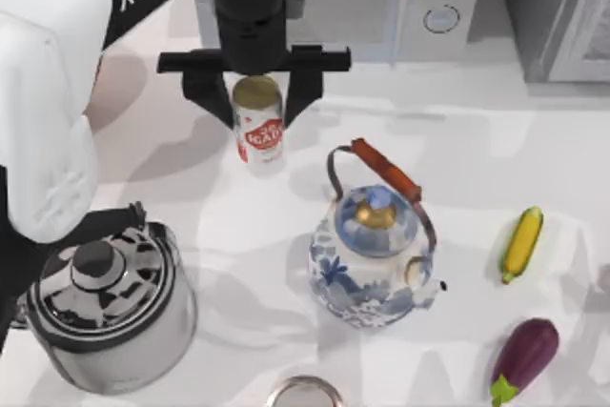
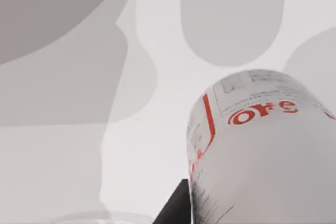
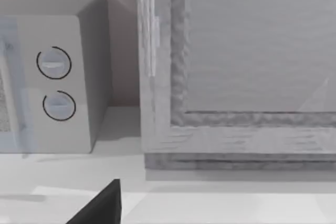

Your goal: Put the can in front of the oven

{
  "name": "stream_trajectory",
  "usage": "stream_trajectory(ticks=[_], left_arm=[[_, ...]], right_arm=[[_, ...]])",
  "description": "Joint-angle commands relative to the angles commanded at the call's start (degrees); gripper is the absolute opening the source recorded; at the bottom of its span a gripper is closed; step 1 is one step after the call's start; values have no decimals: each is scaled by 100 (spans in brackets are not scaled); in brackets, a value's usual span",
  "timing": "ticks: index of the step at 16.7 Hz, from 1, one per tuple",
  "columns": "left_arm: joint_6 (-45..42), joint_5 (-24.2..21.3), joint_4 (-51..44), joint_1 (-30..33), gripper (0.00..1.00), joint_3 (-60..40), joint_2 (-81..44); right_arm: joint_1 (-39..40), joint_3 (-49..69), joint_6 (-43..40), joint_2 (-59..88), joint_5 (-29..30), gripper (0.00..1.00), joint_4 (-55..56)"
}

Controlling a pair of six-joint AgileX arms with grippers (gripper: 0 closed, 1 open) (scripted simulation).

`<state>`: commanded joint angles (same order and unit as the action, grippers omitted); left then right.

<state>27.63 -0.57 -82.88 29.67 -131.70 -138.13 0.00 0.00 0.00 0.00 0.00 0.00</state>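
1. Near the back of the table, just in front of the oven, the can stands upright between the two fingers of the left gripper.
2. The fingers are closed on the can. Each dark fingertip touches the can's side, so they seem to pinch it.
3. The can seems to be already at its place, so the step in hand is probably the release and the leaving.
4. To do this well, the left gripper should go straight up, with the fingers opened wide first. A sideways move could touch the can, and this tall narrow tin may fall easily.
5. The left wrist view shows the can's label very close, with bare table around it.
6. Behind the can is the oven door, so there is little room at the back. The open room is above and toward the top view's left.
7. The blue-and-white kettle stands near, in front and to the right; the steel kettle is farther at the front left.
8. The right arm is parked; its camera looks at the oven knobs and the darker appliance. One cannot tell the state of its claw.
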Motion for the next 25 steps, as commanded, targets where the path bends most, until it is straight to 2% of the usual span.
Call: stream_trajectory(ticks=[6,10,20,25], left_arm=[[-216,-267,195,356,0,-575,354],[-339,-293,359,495,0,-742,509],[11,30,190,8,0,248,39],[18,33,183,-4,0,279,27]], right_arm=[[0,0,0,0,0,100,0],[0,0,0,0,0,100,0],[0,0,0,0,0,100,0],[0,0,0,0,0,100,0]])
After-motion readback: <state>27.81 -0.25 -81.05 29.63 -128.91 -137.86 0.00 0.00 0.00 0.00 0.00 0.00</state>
